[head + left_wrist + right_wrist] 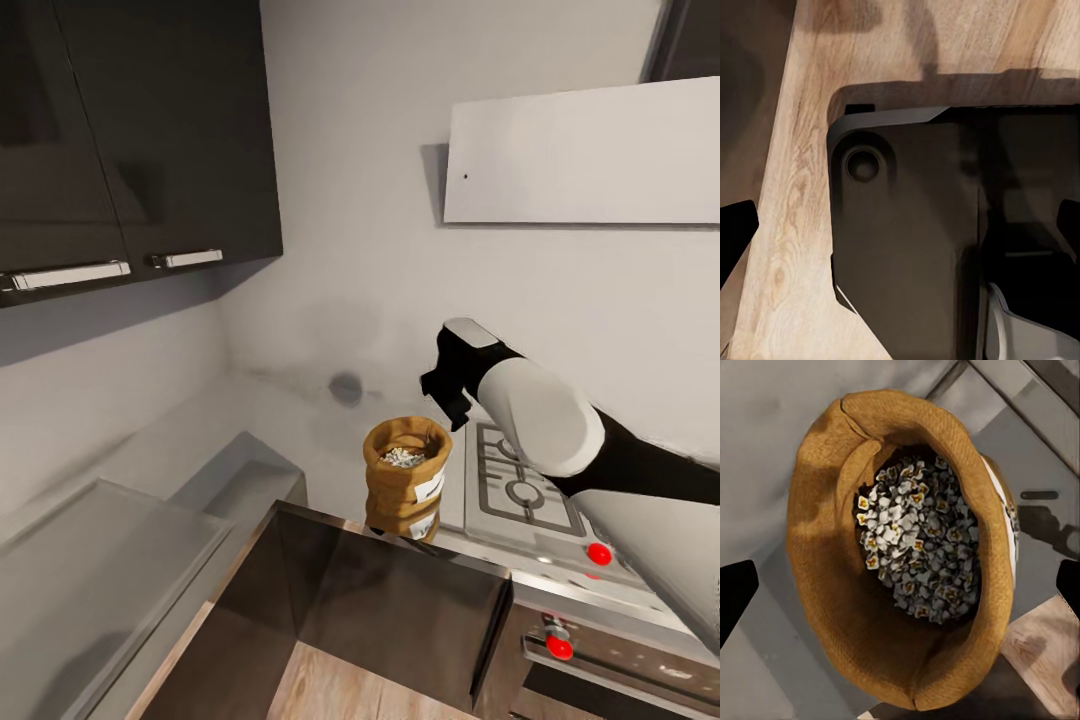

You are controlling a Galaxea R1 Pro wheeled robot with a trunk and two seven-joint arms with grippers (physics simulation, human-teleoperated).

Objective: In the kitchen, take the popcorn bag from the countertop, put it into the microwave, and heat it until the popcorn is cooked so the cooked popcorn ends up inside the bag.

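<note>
The popcorn bag (405, 478) stands upright on the countertop (300, 430), just beside the gas hob (520, 485), its mouth facing up. The right gripper (900, 585) hangs directly above the bag, looking straight into the kernels; its fingers spread wide, astride the rim, holding nothing. The bag's long axis is vertical. The right arm is nearer. The left gripper (900, 232) stands parted over the floor.

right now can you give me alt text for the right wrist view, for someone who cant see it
Looking straight down into the open popcorn bag, a tan burlap sack with a rolled rim, partly filled with white and yellow popcorn. It stands on the grey countertop, with wood floor beyond the edge. The right tool's dark fingertips sit wide apart at either side of the bag.
</note>
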